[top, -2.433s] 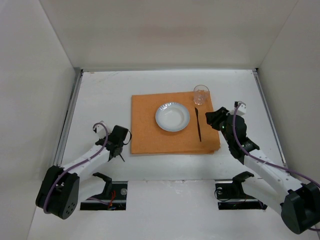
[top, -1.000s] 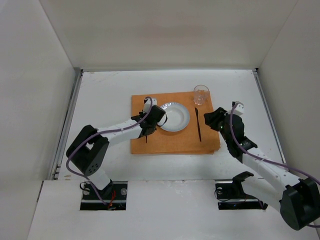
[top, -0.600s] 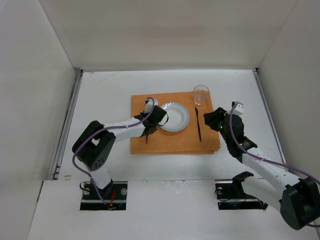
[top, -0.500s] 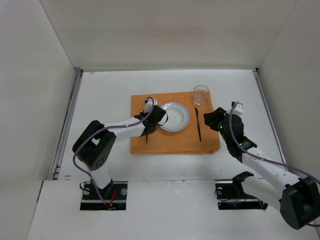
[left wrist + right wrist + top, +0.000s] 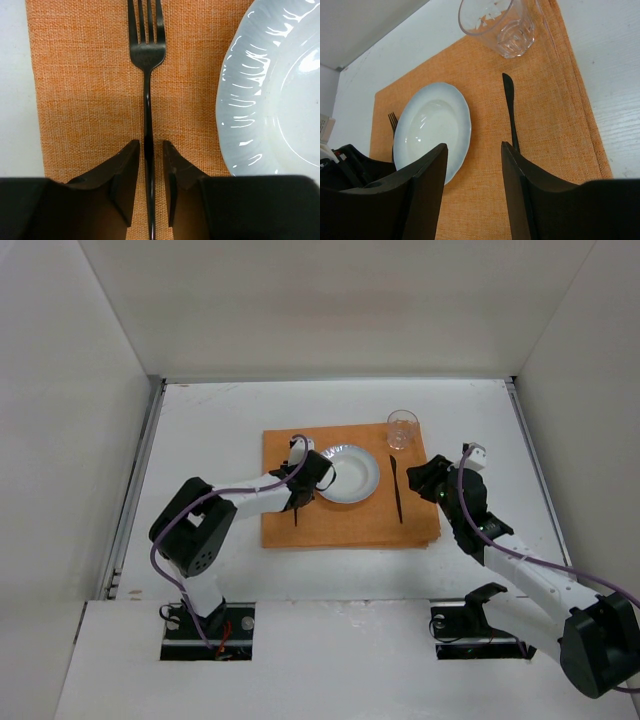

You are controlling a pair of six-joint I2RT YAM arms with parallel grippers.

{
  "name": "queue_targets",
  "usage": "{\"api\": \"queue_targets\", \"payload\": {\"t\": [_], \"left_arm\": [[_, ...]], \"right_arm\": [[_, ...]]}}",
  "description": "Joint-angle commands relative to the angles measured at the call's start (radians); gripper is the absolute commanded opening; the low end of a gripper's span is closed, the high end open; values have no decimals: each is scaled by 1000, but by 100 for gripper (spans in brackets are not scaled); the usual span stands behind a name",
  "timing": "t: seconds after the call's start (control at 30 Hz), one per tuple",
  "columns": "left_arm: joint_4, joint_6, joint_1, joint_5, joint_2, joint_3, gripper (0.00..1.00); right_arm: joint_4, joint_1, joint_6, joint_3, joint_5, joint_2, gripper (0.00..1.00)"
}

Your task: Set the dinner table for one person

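A black fork (image 5: 146, 55) lies on the orange placemat (image 5: 85, 90) just left of the white plate (image 5: 270, 100), tines pointing away. My left gripper (image 5: 148, 147) straddles the fork's handle, open narrowly, with a thin gap on each side. In the top view the left gripper (image 5: 299, 498) is over the fork (image 5: 295, 514) beside the plate (image 5: 345, 473). A black knife (image 5: 397, 488) lies right of the plate and a clear glass (image 5: 402, 428) stands at the mat's far right corner. My right gripper (image 5: 425, 477) is open and empty, just right of the knife. The white dinner table (image 5: 210, 430) carries it all.
White walls edge the table on the left, far and right sides. In the right wrist view the glass (image 5: 500, 22), knife (image 5: 510, 107), plate (image 5: 432, 130) and fork tines (image 5: 393, 121) show beyond my open right gripper (image 5: 474, 150).
My left arm swung from the bare table left of the mat to the plate's left side, bringing the fork onto the mat. In the last half second it barely moves. The right arm stays put.
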Motion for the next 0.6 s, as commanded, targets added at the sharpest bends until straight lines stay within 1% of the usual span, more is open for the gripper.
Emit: {"api": "queue_targets", "payload": {"t": [0.0,0.07,0.13,0.23,0.33,0.43,0.57], "left_arm": [[7,-11,7,3,-42,-1,26],[7,-13,8,0,-77,-12,31],[-2,-19,14,-1,-120,-24,33],[4,-28,16,0,-237,-61,37],[35,-48,22,5,-405,-113,39],[75,-70,47,-3,-608,-199,40],[61,-149,132,-20,-832,-335,43]], "right_arm": [[69,13,-12,32,8,-3,53],[69,13,-13,32,11,-3,53],[69,13,-12,31,11,-3,54],[69,13,-13,31,11,-2,55],[71,13,-8,26,13,-8,55],[77,8,-4,15,25,-18,55],[79,-19,14,-18,92,-74,55]]}}
